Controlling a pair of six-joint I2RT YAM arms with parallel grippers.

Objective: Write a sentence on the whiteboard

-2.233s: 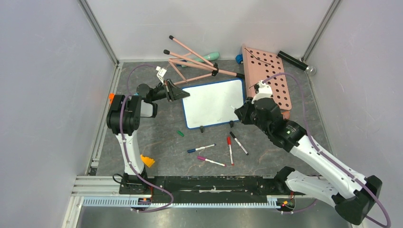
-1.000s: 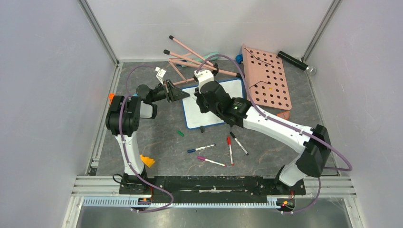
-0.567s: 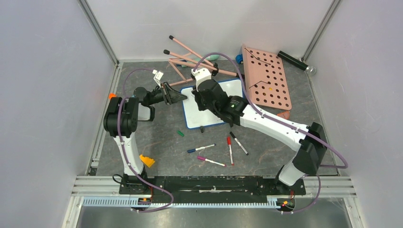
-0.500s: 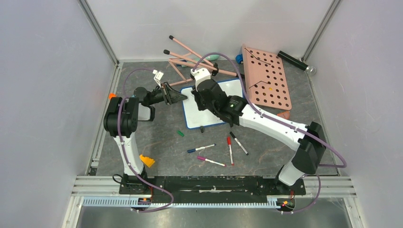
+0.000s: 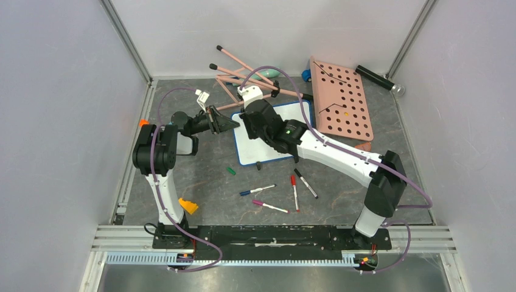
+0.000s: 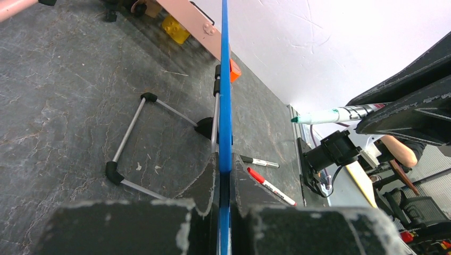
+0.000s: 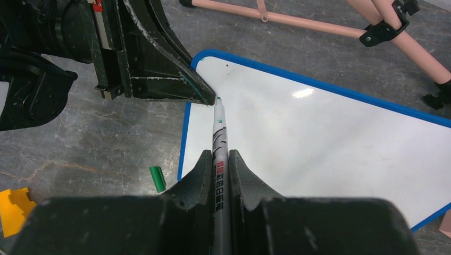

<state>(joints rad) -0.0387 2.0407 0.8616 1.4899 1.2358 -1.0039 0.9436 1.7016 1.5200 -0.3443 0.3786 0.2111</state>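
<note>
Right wrist view: right hand point(image 7: 218, 159) pinches a green marker point(image 7: 219, 127), tip at the blank whiteboard's point(image 7: 330, 138) corner toward the bench's point(image 7: 80, 149) far edge, while left hand point(image 6: 225, 164) clamps its blue frame point(image 6: 225, 79), likely steadying it for writing

The whiteboard point(image 7: 330, 143) has a smooth, glossy white face with a bright glint on it, set in a shiny blue plastic frame point(image 7: 319, 84). The tabletop point(image 5: 207, 176) looks like matt grey veined stone. The left gripper point(image 6: 225, 169) is matt black plastic, scuffed whitish at its edges. The marker point(image 7: 219, 141) has a slick, printed plastic barrel. At one o'clock, the pegboard point(image 5: 341, 91) is dull pink.
</note>
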